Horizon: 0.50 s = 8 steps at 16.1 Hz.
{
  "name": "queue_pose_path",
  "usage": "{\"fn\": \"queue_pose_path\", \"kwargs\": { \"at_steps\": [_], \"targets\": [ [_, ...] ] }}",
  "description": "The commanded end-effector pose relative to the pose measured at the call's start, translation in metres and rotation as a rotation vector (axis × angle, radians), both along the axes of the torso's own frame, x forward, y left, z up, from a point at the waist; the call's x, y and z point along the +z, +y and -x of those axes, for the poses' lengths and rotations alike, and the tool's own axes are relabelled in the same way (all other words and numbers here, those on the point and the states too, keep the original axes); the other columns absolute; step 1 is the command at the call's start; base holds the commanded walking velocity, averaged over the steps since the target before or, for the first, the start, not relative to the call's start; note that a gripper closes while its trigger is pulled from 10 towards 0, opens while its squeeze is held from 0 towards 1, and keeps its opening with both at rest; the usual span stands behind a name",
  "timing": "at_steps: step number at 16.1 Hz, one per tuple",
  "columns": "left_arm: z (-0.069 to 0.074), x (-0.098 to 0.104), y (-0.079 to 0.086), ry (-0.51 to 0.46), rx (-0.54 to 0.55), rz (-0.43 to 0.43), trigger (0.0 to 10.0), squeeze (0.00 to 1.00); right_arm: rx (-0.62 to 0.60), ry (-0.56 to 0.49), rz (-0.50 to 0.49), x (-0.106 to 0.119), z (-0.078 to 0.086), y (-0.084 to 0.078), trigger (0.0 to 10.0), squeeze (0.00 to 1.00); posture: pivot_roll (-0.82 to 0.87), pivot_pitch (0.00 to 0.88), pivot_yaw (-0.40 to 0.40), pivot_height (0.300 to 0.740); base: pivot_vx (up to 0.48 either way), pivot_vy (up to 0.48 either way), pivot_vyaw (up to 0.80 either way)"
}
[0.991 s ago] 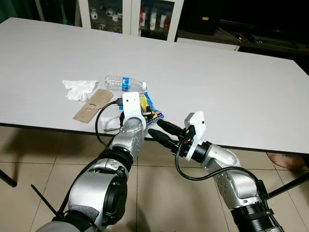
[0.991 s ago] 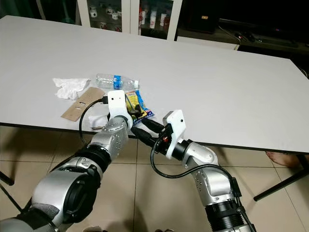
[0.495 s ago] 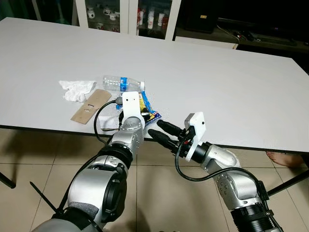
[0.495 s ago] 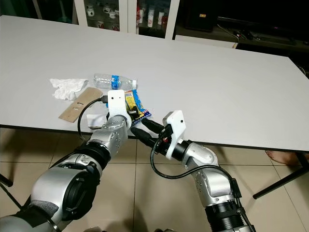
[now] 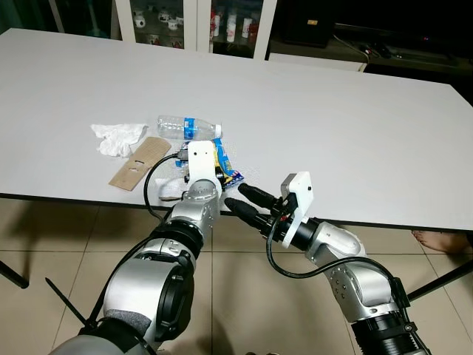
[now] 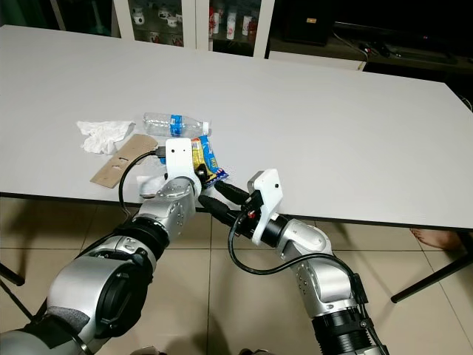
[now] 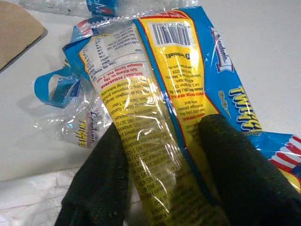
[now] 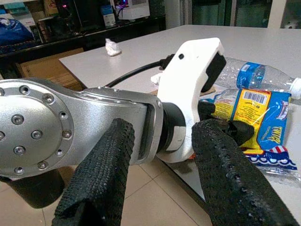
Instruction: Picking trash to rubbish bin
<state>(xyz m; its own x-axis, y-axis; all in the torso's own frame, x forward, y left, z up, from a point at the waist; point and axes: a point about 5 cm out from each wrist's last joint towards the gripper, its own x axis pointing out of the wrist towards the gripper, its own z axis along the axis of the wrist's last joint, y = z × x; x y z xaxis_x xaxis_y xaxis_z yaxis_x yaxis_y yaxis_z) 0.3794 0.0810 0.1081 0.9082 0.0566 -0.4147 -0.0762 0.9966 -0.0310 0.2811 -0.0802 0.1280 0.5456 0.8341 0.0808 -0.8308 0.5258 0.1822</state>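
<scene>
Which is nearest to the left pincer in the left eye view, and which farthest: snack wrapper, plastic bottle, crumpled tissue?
1. Yellow-and-blue snack wrapper, between the left pincer fingers.
2. Clear plastic bottle with blue label, just beyond.
3. White crumpled tissue, farthest, off to the left.

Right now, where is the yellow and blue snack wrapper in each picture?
Left eye view: yellow and blue plastic snack wrapper near the table's front edge, just past the left gripper.
Right eye view: same spot, below the clear plastic bottle.
Left wrist view: close up, between the two black fingers.
Right wrist view: beside the bottle.
Shared landmark: the bottle.
</scene>
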Motion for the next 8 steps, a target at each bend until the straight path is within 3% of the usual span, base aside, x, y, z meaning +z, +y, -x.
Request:
{"fn": "queue_pose_path", "kwargs": {
  "at_steps": [1,8],
  "targets": [
    [0.013,-0.024,-0.004,0.107,-0.022,-0.001,0.0,0.00,-0.006,-0.004,-0.007,0.003,0.000,-0.001,10.0,0.00,-0.07,0.037,-0.091,0.740,0.000,0.000,0.00],
    [0.020,-0.036,0.000,0.117,-0.016,-0.006,0.0,0.00,-0.002,-0.010,-0.010,0.002,-0.003,0.004,10.0,0.00,-0.05,0.009,-0.085,0.740,0.000,0.000,0.00]
  ]
}}
